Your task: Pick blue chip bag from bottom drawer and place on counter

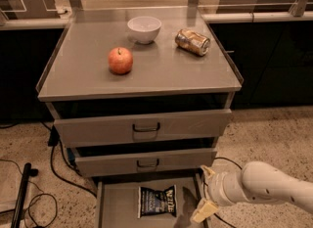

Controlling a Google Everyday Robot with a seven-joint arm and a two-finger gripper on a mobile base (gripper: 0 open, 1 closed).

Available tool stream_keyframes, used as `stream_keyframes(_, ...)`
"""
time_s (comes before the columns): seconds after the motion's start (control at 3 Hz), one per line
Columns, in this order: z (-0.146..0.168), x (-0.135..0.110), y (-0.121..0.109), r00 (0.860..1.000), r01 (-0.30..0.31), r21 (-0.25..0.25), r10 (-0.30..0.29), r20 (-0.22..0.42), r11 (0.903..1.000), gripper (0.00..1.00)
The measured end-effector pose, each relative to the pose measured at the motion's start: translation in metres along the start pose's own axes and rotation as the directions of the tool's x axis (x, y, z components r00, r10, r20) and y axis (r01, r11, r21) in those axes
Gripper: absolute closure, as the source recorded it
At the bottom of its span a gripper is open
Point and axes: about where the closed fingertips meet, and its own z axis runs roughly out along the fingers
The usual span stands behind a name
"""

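The blue chip bag (156, 201) lies flat on the grey floor of the open bottom drawer (117, 206), right of its middle. My gripper (205, 191) comes in from the right on a white arm, at the drawer's right edge, just right of the bag and not touching it. Its two pale fingers (204, 210) are spread apart, with nothing between them. The counter (161, 73) is the grey top of the cabinet, above the drawers.
On the counter stand a red apple (120, 60), a white bowl (144, 29) and a crushed metallic can (192, 42). Two upper drawers (142, 126) stick out slightly above the bottom one. Cables (54, 161) and a black rod (22, 195) lie on the floor at left.
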Motion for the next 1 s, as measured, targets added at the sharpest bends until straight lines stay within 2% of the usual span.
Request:
stream_keyframes(0.33,0.062,0.031,0.027,1.0,-0.009,-0.037,0.009,0.006,0.9993,0.0)
stream_keyframes(0.67,0.117,0.051,0.049,0.998,0.003,-0.072,0.001,0.059,0.9974,0.0)
stream_keyframes(1.0,0.159,0.056,0.057,0.993,0.028,-0.097,-0.016,0.118,0.9949,0.0)
